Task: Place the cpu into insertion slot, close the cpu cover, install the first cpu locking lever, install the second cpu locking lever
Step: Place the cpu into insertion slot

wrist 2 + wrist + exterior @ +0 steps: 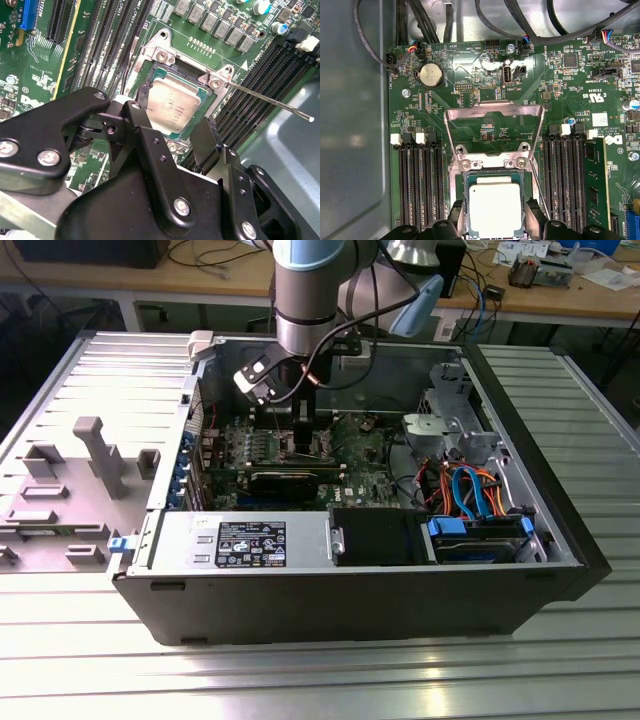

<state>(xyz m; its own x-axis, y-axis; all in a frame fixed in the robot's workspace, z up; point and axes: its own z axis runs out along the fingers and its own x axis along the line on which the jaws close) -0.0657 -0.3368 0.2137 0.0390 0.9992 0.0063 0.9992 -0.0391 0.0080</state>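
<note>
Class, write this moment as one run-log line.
cpu: seated in insertion slot | cpu cover: open | gripper: open, straddling cpu

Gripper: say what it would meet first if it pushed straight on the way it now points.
Probably the small square silver-grey cpu lying in the metal-rimmed insertion slot; the black gripper straddles it. Depth is unclear.

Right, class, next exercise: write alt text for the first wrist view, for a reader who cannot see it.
A silver-topped cpu sits in the insertion slot of a green motherboard, with the black gripper close by it. The cpu cover, a silvery metal frame, is hinged open next to the slot, and long black memory slots run on both sides.
</note>
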